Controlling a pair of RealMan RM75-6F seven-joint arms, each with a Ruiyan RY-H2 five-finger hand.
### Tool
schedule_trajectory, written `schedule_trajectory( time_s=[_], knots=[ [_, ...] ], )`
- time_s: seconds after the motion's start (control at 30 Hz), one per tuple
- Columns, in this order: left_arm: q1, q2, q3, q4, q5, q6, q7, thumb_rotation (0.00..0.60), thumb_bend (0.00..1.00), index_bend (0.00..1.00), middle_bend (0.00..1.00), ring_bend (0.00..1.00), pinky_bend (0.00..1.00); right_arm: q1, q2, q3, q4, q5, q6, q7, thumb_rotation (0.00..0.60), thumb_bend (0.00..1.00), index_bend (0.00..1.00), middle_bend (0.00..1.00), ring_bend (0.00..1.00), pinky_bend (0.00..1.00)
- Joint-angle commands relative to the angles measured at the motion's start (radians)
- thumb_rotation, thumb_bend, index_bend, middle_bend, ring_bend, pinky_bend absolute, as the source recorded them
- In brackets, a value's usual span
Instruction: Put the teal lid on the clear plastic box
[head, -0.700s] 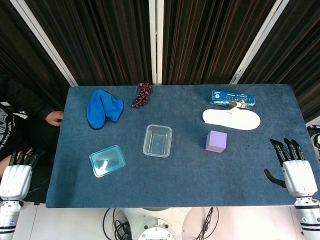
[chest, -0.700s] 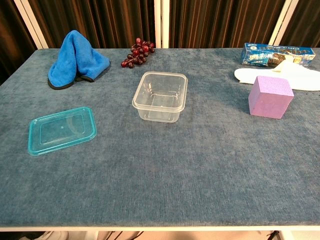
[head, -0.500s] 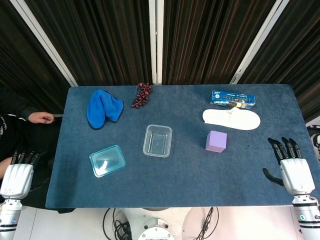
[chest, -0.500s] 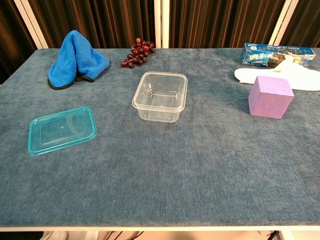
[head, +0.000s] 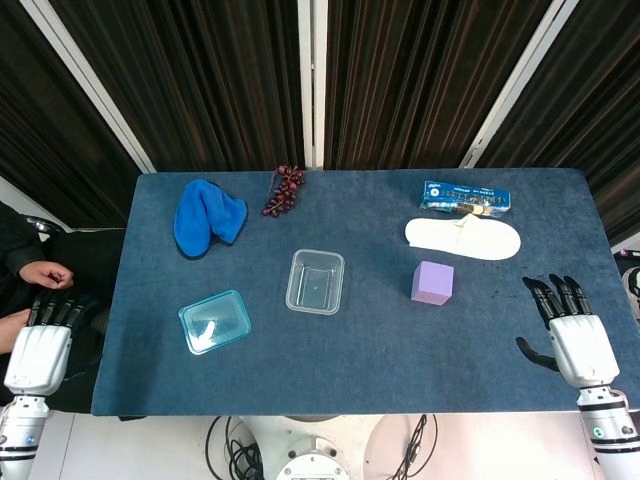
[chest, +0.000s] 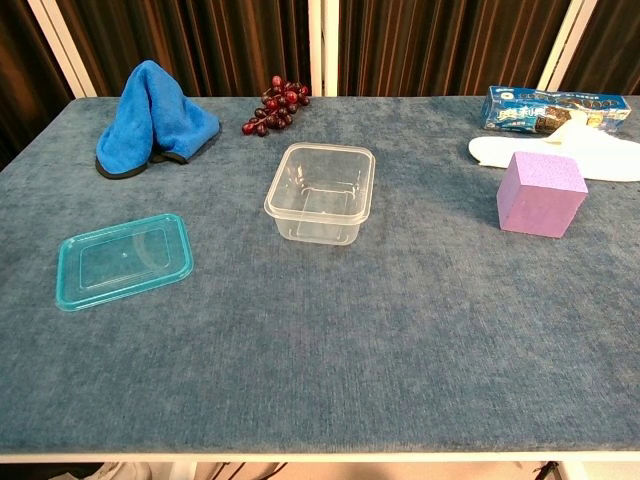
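Observation:
The teal lid (head: 214, 321) (chest: 124, 260) lies flat on the blue table, front left. The clear plastic box (head: 315, 281) (chest: 320, 192) stands uncovered near the middle, to the lid's right and a little farther back. My left hand (head: 40, 347) hangs off the table's left edge, its fingers apart and holding nothing. My right hand (head: 567, 330) hovers at the table's front right corner, fingers spread and empty. Neither hand shows in the chest view.
A blue cloth (head: 207, 215) and grapes (head: 284, 189) lie at the back left. A purple cube (head: 432, 282), a white slipper (head: 463, 238) and a blue snack packet (head: 465, 198) sit at the right. A person's hand (head: 42, 274) is beyond the left edge.
My right hand has drifted slightly left toward the table. My left hand shifted a little right. The person's hand at the left has drawn back from the table edge.

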Motion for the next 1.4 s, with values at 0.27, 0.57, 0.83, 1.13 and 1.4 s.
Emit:
schedule_trajectory(
  time_s=[0.27, 0.57, 0.83, 1.13, 1.4],
  knots=[
    [-0.001, -0.017, 0.008, 0.001, 0.022, 0.007, -0.013, 0.600, 0.00, 0.23, 0.19, 0.08, 0.05, 0.121, -0.014, -0.027, -0.018, -0.123, -0.131, 0.107, 0.600, 0.17, 0.00, 0.19, 0.00, 0.00],
    [-0.026, -0.039, 0.012, 0.022, 0.057, -0.009, -0.035, 0.600, 0.00, 0.24, 0.20, 0.08, 0.06, 0.327, -0.081, 0.020, -0.077, -0.165, -0.353, 0.088, 0.600, 0.26, 0.00, 0.24, 0.00, 0.00],
    [-0.061, -0.059, 0.015, 0.024, 0.100, -0.030, -0.043, 0.600, 0.00, 0.24, 0.20, 0.08, 0.06, 0.617, -0.241, 0.164, -0.086, 0.025, -0.714, -0.022, 0.600, 0.23, 0.00, 0.22, 0.00, 0.00],
    [-0.068, -0.078, 0.019, 0.045, 0.096, -0.037, -0.076, 0.600, 0.00, 0.24, 0.20, 0.08, 0.06, 0.844, -0.467, 0.230, 0.090, 0.266, -0.892, -0.146, 0.600, 0.14, 0.00, 0.19, 0.00, 0.00],
    [-0.058, -0.084, 0.026, 0.071, 0.090, -0.023, -0.120, 0.600, 0.00, 0.24, 0.20, 0.08, 0.06, 0.968, -0.590, 0.218, 0.233, 0.475, -0.907, -0.284, 0.600, 0.13, 0.00, 0.22, 0.00, 0.00]
  ],
)
